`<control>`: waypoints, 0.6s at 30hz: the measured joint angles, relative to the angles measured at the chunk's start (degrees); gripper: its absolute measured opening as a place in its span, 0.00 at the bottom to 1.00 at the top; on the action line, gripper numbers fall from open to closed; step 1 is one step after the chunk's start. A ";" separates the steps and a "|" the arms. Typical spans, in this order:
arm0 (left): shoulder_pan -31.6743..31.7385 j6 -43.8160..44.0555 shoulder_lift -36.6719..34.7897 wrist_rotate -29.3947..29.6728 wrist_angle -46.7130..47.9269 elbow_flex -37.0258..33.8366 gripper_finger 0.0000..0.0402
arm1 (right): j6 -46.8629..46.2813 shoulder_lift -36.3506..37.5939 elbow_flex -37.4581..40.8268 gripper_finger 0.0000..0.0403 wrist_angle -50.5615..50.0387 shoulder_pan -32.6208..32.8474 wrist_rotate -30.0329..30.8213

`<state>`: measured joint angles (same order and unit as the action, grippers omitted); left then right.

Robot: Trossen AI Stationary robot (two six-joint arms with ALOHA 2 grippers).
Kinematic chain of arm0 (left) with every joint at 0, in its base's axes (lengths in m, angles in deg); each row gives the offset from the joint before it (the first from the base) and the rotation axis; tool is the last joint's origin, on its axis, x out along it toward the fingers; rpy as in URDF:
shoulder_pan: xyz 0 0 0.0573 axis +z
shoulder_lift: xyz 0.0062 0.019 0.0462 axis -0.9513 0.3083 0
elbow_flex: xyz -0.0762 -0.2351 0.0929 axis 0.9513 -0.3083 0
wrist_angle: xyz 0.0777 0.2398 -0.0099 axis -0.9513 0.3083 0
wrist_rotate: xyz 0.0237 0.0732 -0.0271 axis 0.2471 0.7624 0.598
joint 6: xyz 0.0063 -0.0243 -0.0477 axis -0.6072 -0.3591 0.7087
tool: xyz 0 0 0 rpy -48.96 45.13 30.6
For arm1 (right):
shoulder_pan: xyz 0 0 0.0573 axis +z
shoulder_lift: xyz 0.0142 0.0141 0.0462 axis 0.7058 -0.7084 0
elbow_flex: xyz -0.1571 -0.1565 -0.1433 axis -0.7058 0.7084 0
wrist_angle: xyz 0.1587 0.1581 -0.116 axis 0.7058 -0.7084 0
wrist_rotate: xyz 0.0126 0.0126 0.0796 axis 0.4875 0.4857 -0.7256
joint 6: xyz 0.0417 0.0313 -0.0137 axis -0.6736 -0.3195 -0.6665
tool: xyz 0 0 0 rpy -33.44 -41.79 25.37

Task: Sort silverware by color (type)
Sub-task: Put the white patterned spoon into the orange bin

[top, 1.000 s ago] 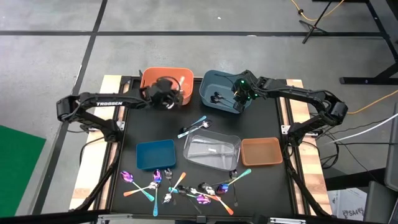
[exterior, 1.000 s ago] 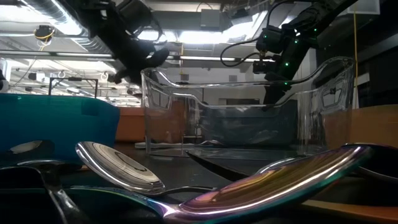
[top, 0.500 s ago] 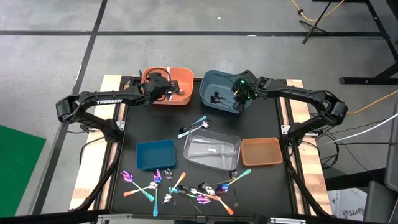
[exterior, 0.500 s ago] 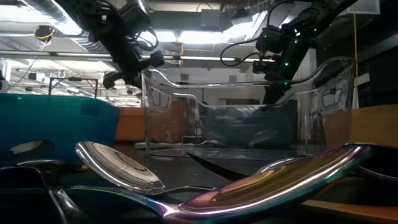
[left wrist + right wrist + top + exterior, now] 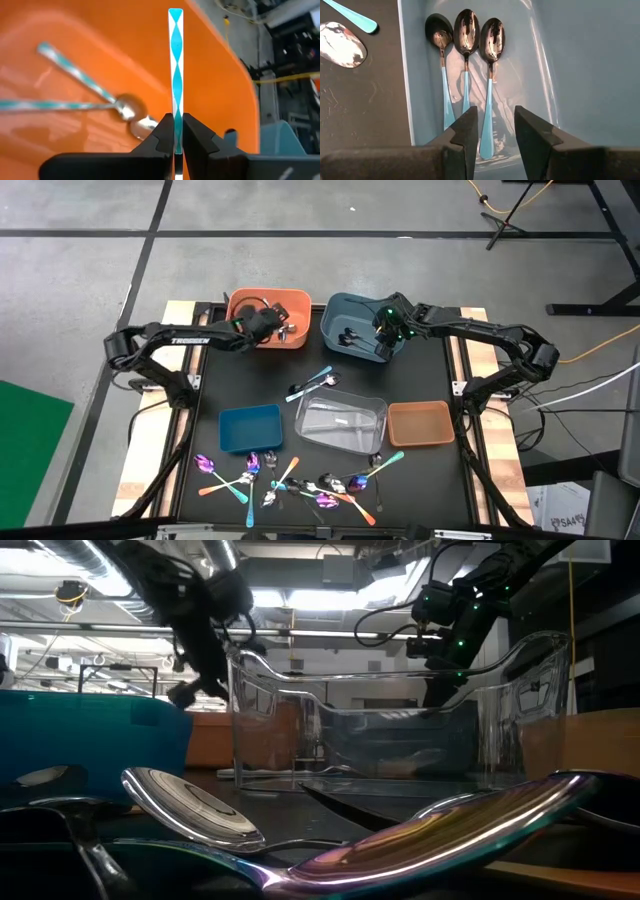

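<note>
- High view: your left gripper [image 5: 262, 323] sits over the orange bin [image 5: 268, 319] at the far left of the dark table [image 5: 420, 375]; the right gripper [image 5: 388, 330] hangs over the grey-blue bin [image 5: 352, 323] beside it.
- Nearer you stand a small blue tray [image 5: 250, 427], a clear bin [image 5: 341, 422] and a brown tray [image 5: 420, 423] in a row. Two pieces of cutlery [image 5: 313, 382] lie between the far bins and the clear bin, and a scattered heap of silverware [image 5: 295, 480] lies along the near edge.
- Low view: a plain silver spoon [image 5: 195, 808] and an iridescent spoon [image 5: 440, 830] fill the foreground, and the clear bin stands right behind them, so you see the right arm only through or above its walls.
- Left wrist view: your left fingers [image 5: 160, 134] are pinching a teal-patterned handle [image 5: 175, 75] that stands straight up between them. Beneath, inside the orange bin, two utensils with teal-patterned handles [image 5: 80, 85] lie with their heads together.
- Right wrist view: your right fingers [image 5: 469, 131] are spread apart with nothing between them. Under them three dark-bowled spoons with light blue handles [image 5: 465, 75] lie side by side in the grey-blue bin, against its wall. Outside that wall, on the table, you can see a silver spoon bowl [image 5: 342, 44] and a teal handle tip [image 5: 352, 17].
</note>
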<state>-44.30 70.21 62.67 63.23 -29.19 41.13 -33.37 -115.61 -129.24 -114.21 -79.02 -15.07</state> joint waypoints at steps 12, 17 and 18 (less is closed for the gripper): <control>1.44 18.70 4.65 5.85 -1.02 0.01 0.05 | 0.02 0.00 0.00 0.29 3.13 0.00 0.01; 3.13 18.84 4.65 4.92 -1.21 0.02 0.05 | 0.01 0.00 0.00 0.29 2.97 0.00 0.00; 3.35 18.84 4.65 4.55 -1.21 0.00 0.05 | 0.02 0.00 0.00 0.29 2.99 0.00 0.02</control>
<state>-40.95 89.05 67.33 67.79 -30.40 41.13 -33.35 -115.61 -129.24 -111.22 -79.02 -15.05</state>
